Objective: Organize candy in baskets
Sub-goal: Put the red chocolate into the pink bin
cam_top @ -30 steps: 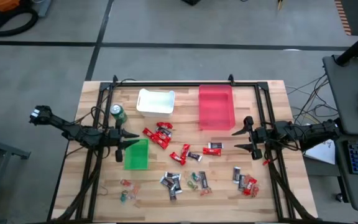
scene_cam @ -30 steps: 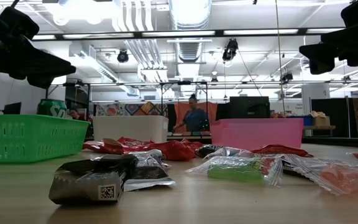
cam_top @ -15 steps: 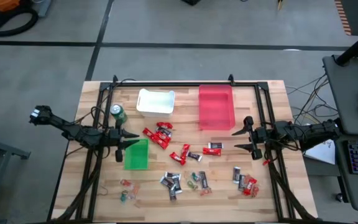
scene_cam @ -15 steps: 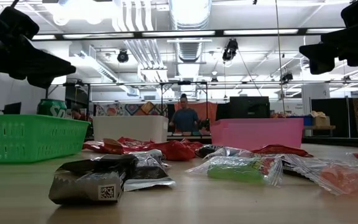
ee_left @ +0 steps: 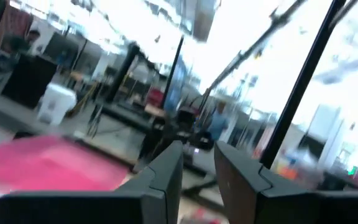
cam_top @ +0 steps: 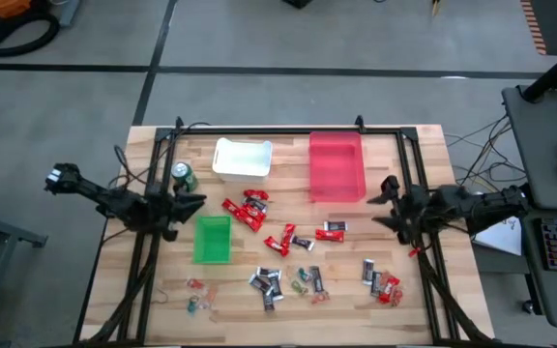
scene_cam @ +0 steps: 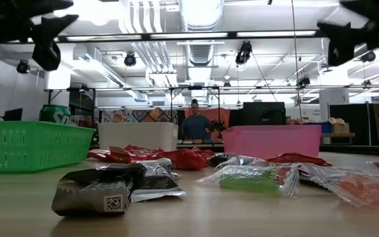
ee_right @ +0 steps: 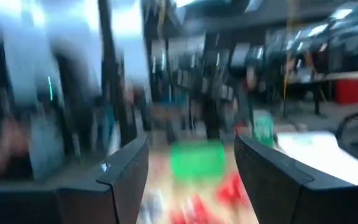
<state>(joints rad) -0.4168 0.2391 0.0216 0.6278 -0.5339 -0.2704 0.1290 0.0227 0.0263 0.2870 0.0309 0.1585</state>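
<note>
Left gripper (cam_top: pixel 188 200) up beside green basket (cam_top: pixel 212 239), fingers a little apart, holding nothing. Right gripper (cam_top: pixel 384 201) spread wide near red basket (cam_top: pixel 336 166).

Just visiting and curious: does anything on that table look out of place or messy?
Yes. The candy lies scattered over the bare table while all three baskets look empty, and a green drink can stands beside the white basket.

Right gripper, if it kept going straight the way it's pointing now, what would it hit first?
Probably nothing soon: the right gripper hangs open above the table, aimed across toward the green basket and the left gripper. The path looks free, though depth is unclear.
</note>
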